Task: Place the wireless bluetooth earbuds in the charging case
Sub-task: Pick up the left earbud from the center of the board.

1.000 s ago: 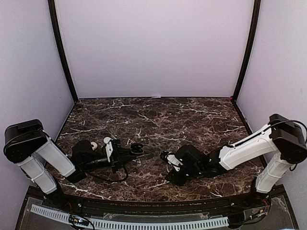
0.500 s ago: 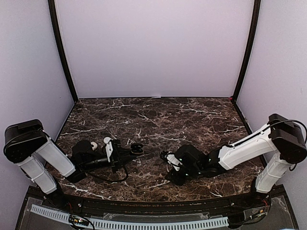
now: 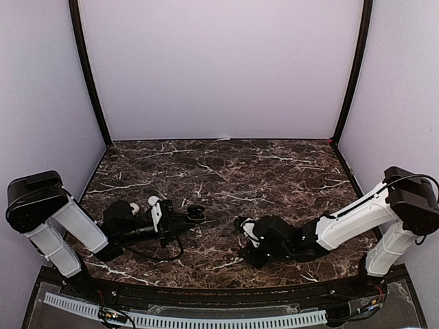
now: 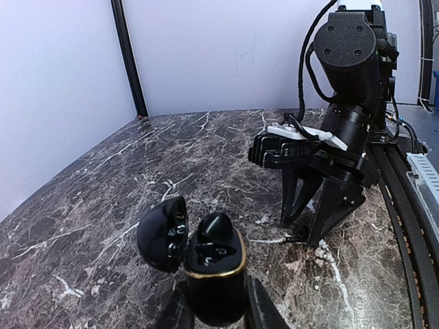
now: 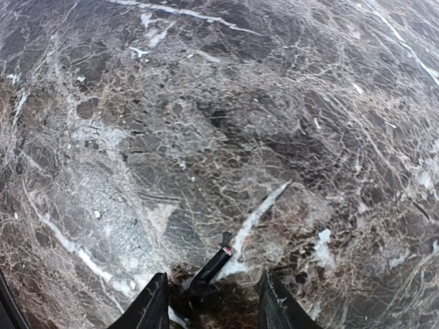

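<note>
The left pincer (image 4: 218, 317) is clamped together on the lower body of a black charging case (image 4: 214, 277), holding it upright with its mouth facing up. The case has a thin gold band at its rim, and its lid (image 4: 162, 234) hangs open to one side. A glossy black seated earbud (image 4: 217, 226) rests in one well of the case and stands a little proud of the rim. Just beyond the case, the right pincer (image 5: 214, 277) points down at the dark veined marble surface (image 5: 295, 103). Its two fingers (image 5: 156, 301) stand apart, one on each side of a loose earbud (image 5: 206, 286). This small black bud lies flat on the surface, its short stem angled away from the wrist camera. Marble shows on either side of the stem, so the fingers bracket the bud without closing on it. Whether their tips touch the surface cannot be told. From above, both arms reach in low over the near half of the surface, and their pincers sit close together near its middle without touching. Pale walls enclose the surface on three sides.
</note>
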`<action>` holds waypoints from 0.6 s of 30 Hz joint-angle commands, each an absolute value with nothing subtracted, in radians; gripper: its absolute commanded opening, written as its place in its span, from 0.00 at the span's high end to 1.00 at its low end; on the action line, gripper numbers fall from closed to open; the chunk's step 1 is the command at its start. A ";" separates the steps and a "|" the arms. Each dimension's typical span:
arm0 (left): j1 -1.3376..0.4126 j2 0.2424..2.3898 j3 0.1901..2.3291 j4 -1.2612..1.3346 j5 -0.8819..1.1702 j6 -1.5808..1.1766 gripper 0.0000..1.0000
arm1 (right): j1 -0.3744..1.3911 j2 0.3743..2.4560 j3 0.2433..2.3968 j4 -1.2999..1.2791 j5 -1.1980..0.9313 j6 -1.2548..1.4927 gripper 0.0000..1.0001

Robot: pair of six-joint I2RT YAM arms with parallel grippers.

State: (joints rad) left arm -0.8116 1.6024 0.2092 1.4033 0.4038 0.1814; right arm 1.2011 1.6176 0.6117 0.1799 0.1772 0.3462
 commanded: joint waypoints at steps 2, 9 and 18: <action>-0.807 1.599 0.229 1.414 0.416 0.176 1.00 | 1.242 1.656 0.581 0.088 0.278 0.436 0.56; -0.807 1.597 0.228 1.414 0.417 0.174 1.00 | 1.256 1.658 0.573 0.087 0.315 0.458 0.57; -0.807 1.599 0.229 1.413 0.417 0.173 1.00 | 1.256 1.636 0.558 0.078 0.321 0.454 0.73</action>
